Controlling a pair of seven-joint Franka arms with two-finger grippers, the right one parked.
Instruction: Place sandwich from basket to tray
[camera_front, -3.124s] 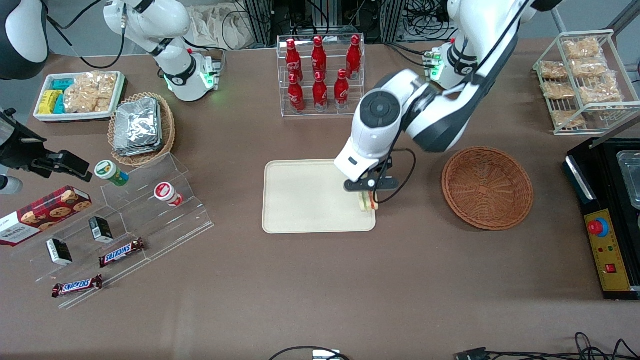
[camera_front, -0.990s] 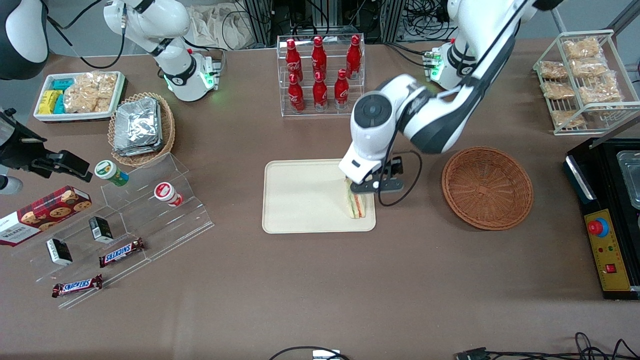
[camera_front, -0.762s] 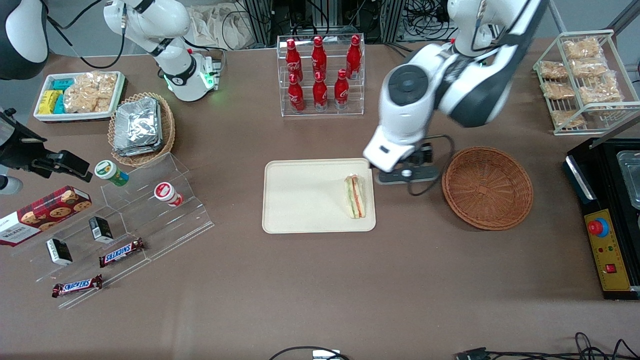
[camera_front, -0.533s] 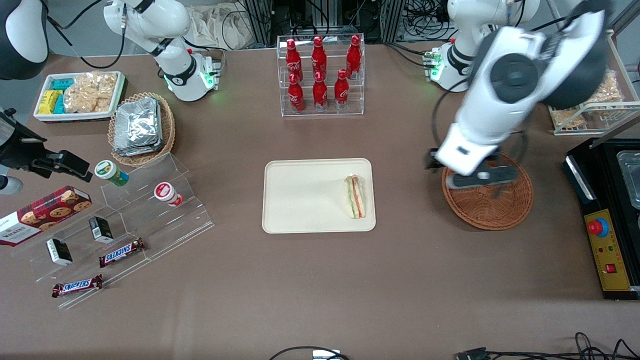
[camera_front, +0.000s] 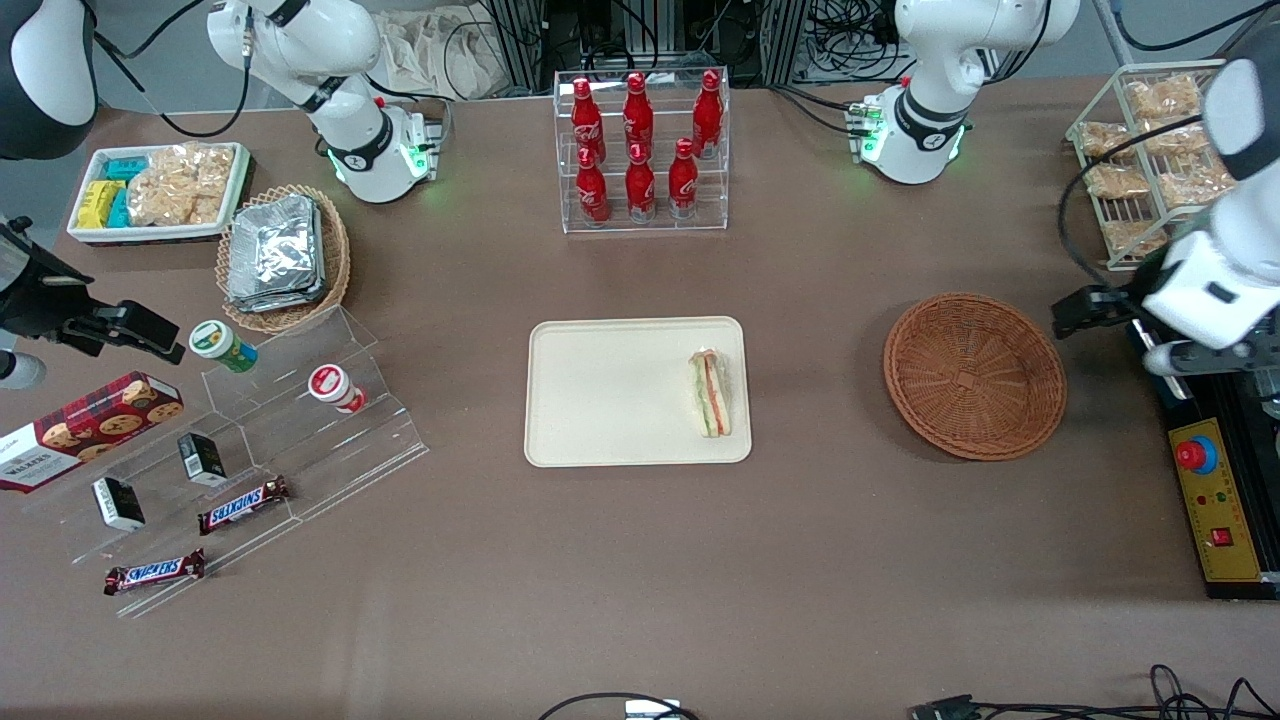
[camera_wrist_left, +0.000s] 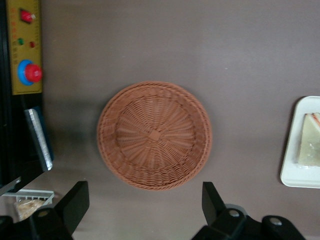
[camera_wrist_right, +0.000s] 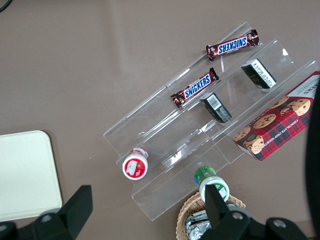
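1 sandwich (camera_front: 711, 394) lies flat on the tray (camera_front: 600, 400), at the tray edge nearest the basket (camera_front: 975, 375), its narrow point turned away from the front camera. Task looks done from this layout: basket holds nothing, sandwich sits inside the tray rim.

Handling, judged: clear-wrapped wedge of soft bread, so light, squashy and a bit slick on the film. Best hold would be across the 2 broad bread faces near the thick end, with gentle squeeze; pinching the thin tip would likely crush it or let it slip.

End effector (camera_wrist_left: 142, 212) is released, fingers spread wide with nothing between them. It hangs high above the tabletop (camera_front: 640, 560) at the working arm's end, between the basket and the black control box (camera_front: 1215, 500), well apart from the sandwich.

Counts:
- 1 sandwich, 1 tray, 1 reddish-brown basket
- 1 lighter basket of foil packets (camera_front: 283, 255)
- 6 red cola bottles (camera_front: 640, 150) in a clear rack
- 2 Snickers bars (camera_front: 243, 504)
- 2 small cups (camera_front: 335, 387) on the clear stepped stand
- 1 cookie box (camera_front: 85, 428)
- 1 white tub of snacks (camera_front: 160, 192)
- 1 wire rack of bagged snacks (camera_front: 1165, 160)
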